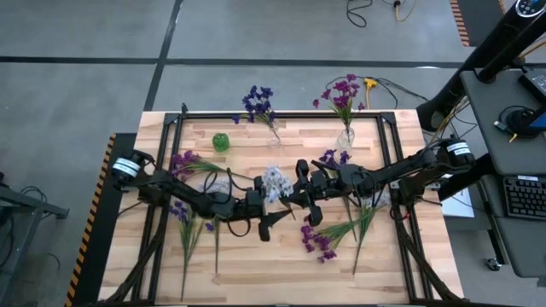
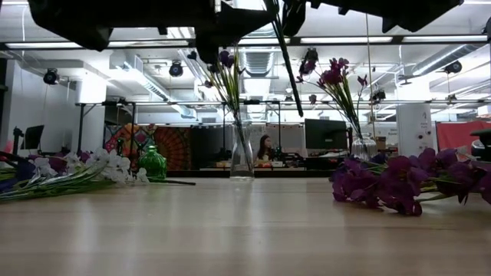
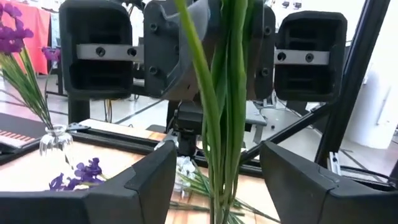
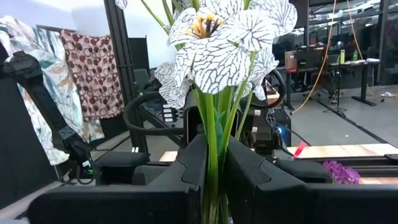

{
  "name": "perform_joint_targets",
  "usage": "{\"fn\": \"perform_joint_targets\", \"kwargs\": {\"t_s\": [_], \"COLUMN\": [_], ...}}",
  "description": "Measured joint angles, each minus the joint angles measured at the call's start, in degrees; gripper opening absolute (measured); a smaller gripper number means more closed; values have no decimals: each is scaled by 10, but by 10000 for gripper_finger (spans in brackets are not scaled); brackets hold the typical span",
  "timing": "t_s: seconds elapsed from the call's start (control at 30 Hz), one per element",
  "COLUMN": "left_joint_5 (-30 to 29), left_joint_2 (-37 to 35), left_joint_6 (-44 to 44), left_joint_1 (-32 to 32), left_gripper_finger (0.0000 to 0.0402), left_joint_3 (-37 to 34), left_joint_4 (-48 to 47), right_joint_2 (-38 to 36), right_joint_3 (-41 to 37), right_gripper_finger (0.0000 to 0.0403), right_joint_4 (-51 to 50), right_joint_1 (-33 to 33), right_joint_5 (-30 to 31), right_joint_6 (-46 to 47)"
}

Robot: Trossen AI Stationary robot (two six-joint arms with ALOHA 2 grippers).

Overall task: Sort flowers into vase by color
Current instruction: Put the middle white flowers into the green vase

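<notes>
The right pincer (image 4: 211,186) clamps a bundle of green stems (image 4: 213,140), its two dark fingers (image 4: 177,180) pressed against them on either side. Above the grip opens a white blossom (image 4: 217,46) veined in dark lines, with a yellow centre. Behind, patterned cloths (image 4: 93,71) hang from a dark frame; a magenta-purple sprig (image 4: 341,172) lies on the wooden desk (image 4: 339,151).

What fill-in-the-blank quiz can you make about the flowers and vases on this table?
1. The right gripper has its jaws shut on a sprig with ___ blossoms.
2. The left gripper has its jaws ___ around that sprig's stems.
3. The small round vase without flowers is ___.
Missing words: white; open; green.
</notes>
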Motion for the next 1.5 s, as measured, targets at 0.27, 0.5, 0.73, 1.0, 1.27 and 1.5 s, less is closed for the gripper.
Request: {"fn": "perform_joint_targets", "kwargs": {"t_s": [0.27, 0.5, 0.73, 1.0, 1.27, 1.5], "left_joint_5": [0, 0, 0, 0, -6, -138], "left_joint_2": [-2, -3, -8, -47, -161, -341], "left_joint_6": [11, 11, 12, 11, 16, 15], "left_joint_1": [0, 0, 0, 0, -1, -3], "left_gripper_finger": [80, 18, 10, 2, 1, 0], "left_joint_3": [2, 1, -1, -24, -59, -89], "left_joint_4": [-1, -3, -2, -35, -152, -367], "right_joint_2": [0, 0, -11, -79, -136, -146], "right_joint_3": [0, 0, 0, 1, 1, 1], "right_gripper_finger": [34, 70, 156, 206, 210, 210], "right_joint_4": [2, -3, -34, -138, -240, -270], "right_joint_1": [0, 0, 0, 0, 0, 0], "right_joint_5": [2, 2, 15, 17, 47, 62], "right_joint_6": [15, 29, 42, 42, 40, 27]}}
